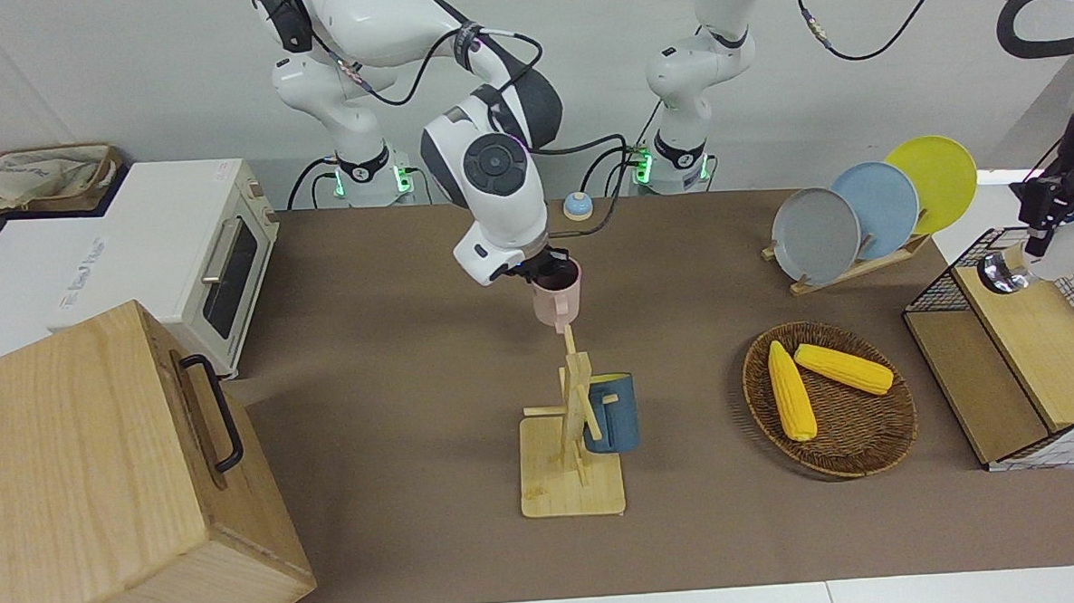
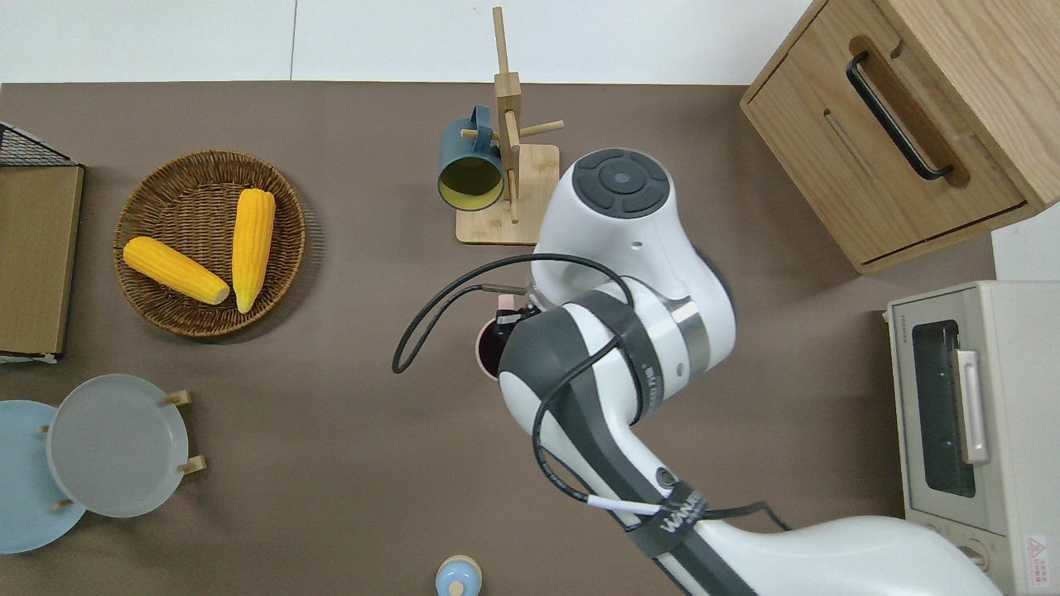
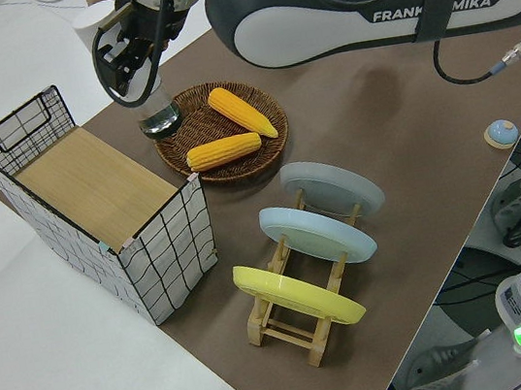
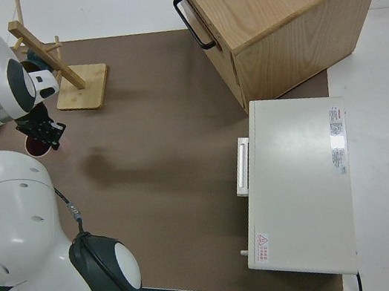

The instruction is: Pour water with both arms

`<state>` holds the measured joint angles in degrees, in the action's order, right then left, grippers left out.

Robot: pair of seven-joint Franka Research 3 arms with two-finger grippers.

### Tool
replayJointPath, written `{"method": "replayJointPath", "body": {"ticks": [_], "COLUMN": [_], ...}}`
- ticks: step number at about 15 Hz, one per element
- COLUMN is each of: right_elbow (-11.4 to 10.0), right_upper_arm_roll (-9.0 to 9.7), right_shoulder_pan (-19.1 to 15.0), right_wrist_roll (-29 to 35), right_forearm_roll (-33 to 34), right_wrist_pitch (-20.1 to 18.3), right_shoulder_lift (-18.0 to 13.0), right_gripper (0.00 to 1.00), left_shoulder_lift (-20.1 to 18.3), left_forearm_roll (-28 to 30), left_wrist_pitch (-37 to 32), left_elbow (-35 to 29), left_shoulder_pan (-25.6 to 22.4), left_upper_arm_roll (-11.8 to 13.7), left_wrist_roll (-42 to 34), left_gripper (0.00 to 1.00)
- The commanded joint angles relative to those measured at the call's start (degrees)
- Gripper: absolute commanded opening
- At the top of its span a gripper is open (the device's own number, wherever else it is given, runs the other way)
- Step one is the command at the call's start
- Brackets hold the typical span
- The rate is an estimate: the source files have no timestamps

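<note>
My right gripper (image 1: 549, 269) is shut on the rim of a pink mug (image 1: 559, 305). It holds the mug upright in the air over the table's middle, as the overhead view shows, with the arm covering most of the mug (image 2: 487, 352). The same gripper (image 4: 45, 134) shows in the right side view. My left gripper (image 3: 129, 72) is shut on a clear glass (image 3: 163, 123) that hangs below it, over the edge of the wire crate (image 3: 153, 260) nearest the corn basket. In the front view this gripper (image 1: 1045, 211) and glass (image 1: 1000, 274) are at the left arm's end.
A wooden mug rack (image 1: 574, 427) with a blue mug (image 1: 613, 413) stands mid-table. A wicker basket (image 1: 861, 455) holds two corn cobs. A plate rack (image 1: 848, 270), a small bell (image 1: 576, 206), a toaster oven (image 1: 181, 254) and a wooden box (image 1: 100, 466) ring the table.
</note>
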<state>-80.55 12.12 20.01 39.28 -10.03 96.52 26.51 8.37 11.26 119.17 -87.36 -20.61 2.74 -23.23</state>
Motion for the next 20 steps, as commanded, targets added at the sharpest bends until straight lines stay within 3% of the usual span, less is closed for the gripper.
{"method": "replayJointPath", "body": {"ticks": [1,3,7,12,16,17,18,20], "right_elbow": [5.74,7.25,7.25,7.34,7.16,7.16,7.16,6.99], "right_upper_arm_roll": [-0.17,-0.16,-0.16,-0.16,-0.16,-0.16,-0.16,-0.16], "right_shoulder_pan": [3.79,6.69,8.11,10.66,10.66,10.58,10.66,10.75], "right_wrist_roll": [9.03,12.91,14.86,18.9,18.82,18.82,18.9,19.25], "right_forearm_roll": [-2.89,-2.98,-5.87,-5.88,-5.88,-5.88,-5.88,-5.88], "right_wrist_pitch": [4.1,8.48,13.77,19.66,21.08,21.16,21.43,22.66], "right_shoulder_lift": [6.26,8.64,10.67,13.48,14.01,14.01,14.01,14.01], "right_gripper": [0.0,0.0,0.0,0.0,0.0,0.13,0.417,0.831], "left_shoulder_lift": [-8.7,-11.6,-16.53,-22.07,-24.71,-25.41,-25.94,-26.38], "left_forearm_roll": [-4.3,-5.89,-9.93,-10.99,-10.38,-10.29,-10.12,-9.42], "left_wrist_pitch": [0.45,0.45,0.45,0.54,0.97,1.24,1.59,1.77], "left_elbow": [-9.21,-12.99,-19.5,-27.15,-31.37,-32.51,-33.57,-34.89], "left_shoulder_pan": [4.52,7.32,12.52,12.79,12.79,12.88,12.88,12.96], "left_upper_arm_roll": [0.51,0.51,-0.97,-5.9,-8.36,-8.62,-9.15,-10.21], "left_wrist_roll": [7.04,11.6,20.49,24.98,25.78,26.04,26.04,26.04], "left_gripper": [0.0,0.0,0.0,0.0,0.0,0.0,0.0,0.0]}}
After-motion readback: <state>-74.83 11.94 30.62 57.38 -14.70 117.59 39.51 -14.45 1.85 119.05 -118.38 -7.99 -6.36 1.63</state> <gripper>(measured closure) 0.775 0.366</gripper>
